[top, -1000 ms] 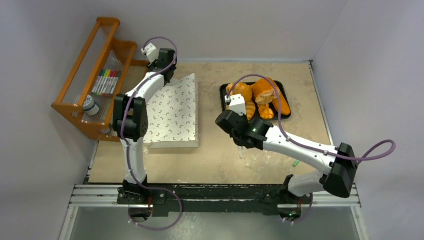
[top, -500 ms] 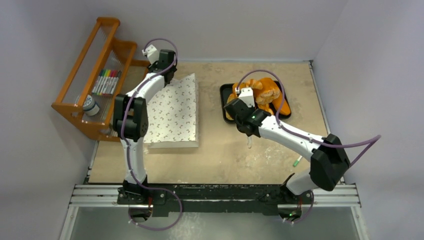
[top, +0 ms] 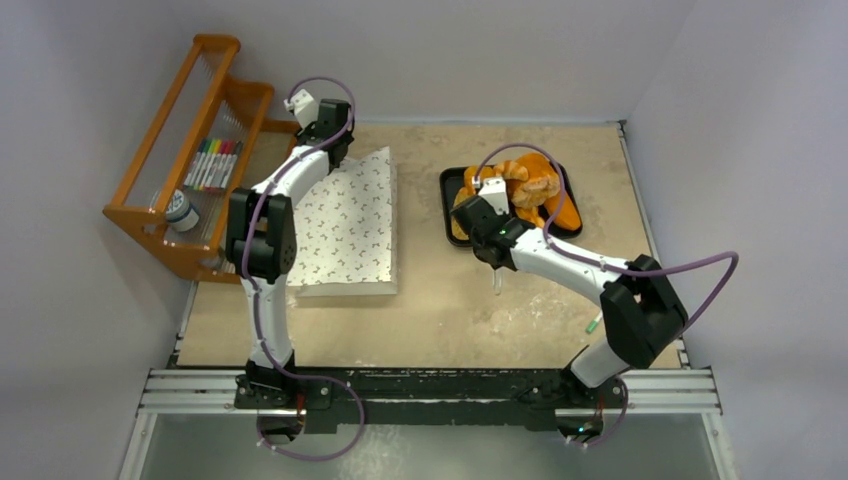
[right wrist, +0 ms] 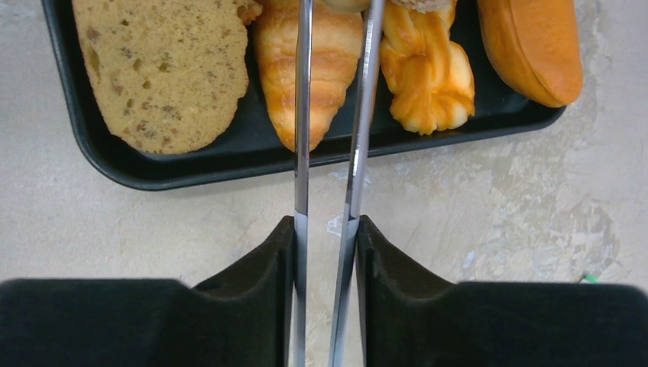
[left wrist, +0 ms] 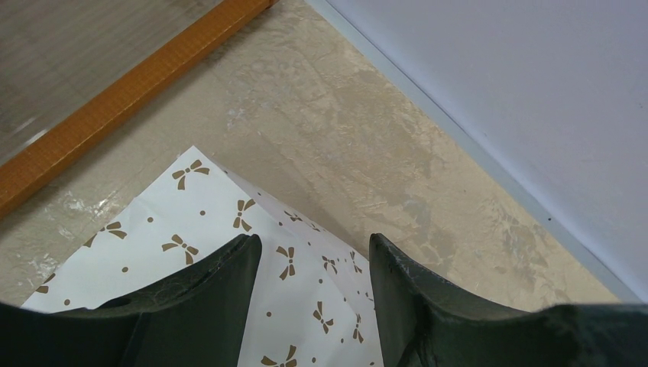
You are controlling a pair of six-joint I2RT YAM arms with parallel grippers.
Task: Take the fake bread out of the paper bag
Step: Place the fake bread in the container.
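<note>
The white paper bag (top: 350, 225) with small brown bow marks lies flat at the left. My left gripper (top: 335, 150) is at its far corner, jaws apart, with the paper (left wrist: 191, 229) below and between the black fingers (left wrist: 221, 290). The fake bread (top: 535, 185) lies piled on the black tray (top: 447, 190). My right gripper (top: 495, 262) holds metal tongs (right wrist: 302, 115), whose two arms reach over the tray's near rim (right wrist: 153, 172) above a croissant (right wrist: 328, 61). A tan slice (right wrist: 153, 69), a twisted piece (right wrist: 424, 69) and a long loaf (right wrist: 531, 46) lie beside it.
An orange wooden rack (top: 190, 150) with coloured markers stands at the far left. Its rail shows in the left wrist view (left wrist: 115, 107). Grey walls close the table at the back and sides. A small green item (top: 592, 324) lies near the right arm.
My right arm has come lower at the tray, bringing the tongs closer to the bread. The left arm and the bag have not moved.
</note>
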